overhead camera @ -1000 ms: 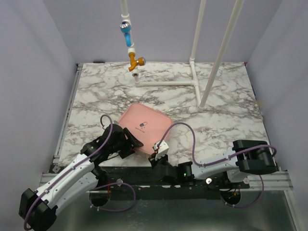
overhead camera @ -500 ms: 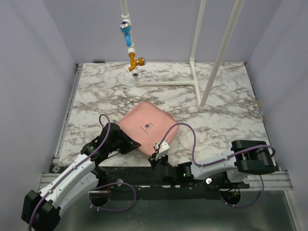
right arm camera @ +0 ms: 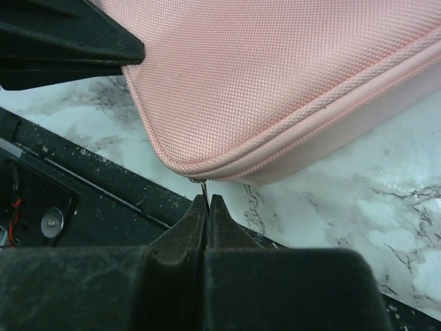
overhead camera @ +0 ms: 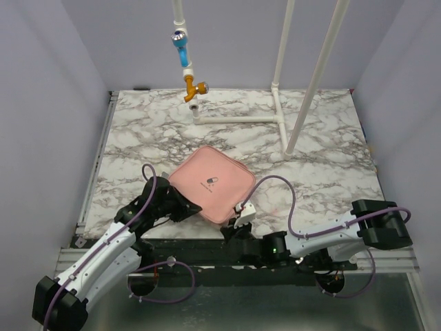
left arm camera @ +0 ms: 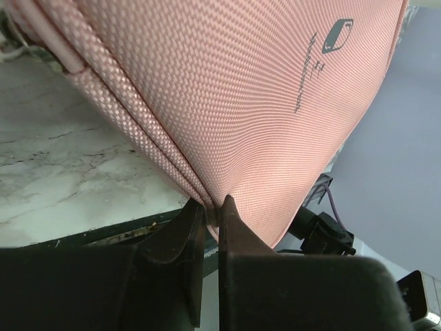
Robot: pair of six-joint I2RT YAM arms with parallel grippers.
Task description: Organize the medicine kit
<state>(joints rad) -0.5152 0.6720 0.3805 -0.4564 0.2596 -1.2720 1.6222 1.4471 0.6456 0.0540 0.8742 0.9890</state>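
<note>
Closed pink rounded-square fabric medicine kit [overhead camera: 210,185] sits on the grey-veined white marble table [overhead camera: 310,158], with its near corner at the front edge between my arms. My left gripper [left arm camera: 211,207] is clamped on the kit's seam edge and my right gripper [right arm camera: 207,200] is pinched together on the thin metal zip pull [right arm camera: 203,185], so I read this as the unzip step: next, drag the pull along the track while left braces. Lid shows a small pill logo [left arm camera: 335,34]; the text beside it is too small to read.

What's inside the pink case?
Nothing inside shows. The medicine kit is closed, so only its pink lid with the small pill logo can be seen. Whatever it holds is covered. The marble table is underneath.
</note>
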